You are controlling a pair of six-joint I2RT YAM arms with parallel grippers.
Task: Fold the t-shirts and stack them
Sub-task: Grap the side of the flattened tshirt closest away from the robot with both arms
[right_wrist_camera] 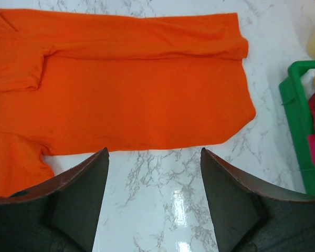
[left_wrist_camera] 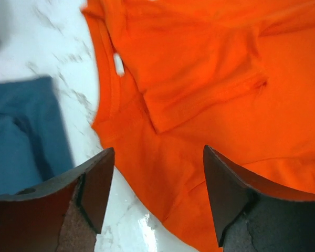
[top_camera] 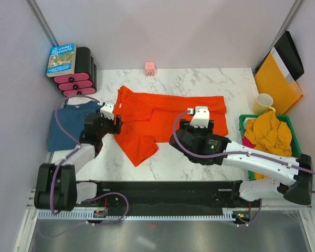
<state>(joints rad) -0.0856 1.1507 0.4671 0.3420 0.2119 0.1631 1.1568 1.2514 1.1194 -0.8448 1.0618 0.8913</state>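
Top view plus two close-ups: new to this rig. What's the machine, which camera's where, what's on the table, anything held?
Two robot arms bolted at the table's near edge. The wide picture looks down from above; each close-up is a wrist camera, its own dark fingers at the bottom. An orange-red t-shirt lies partly folded mid-table, a teal t-shirt left, yellow shirts in a green crate right. Left gripper and right gripper stand open by the orange one, holding nothing.

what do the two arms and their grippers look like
The left arm and right arm mix black joint housings with white links, with lilac cables looped along them. The left gripper and right gripper have dark wedge-shaped fingers.
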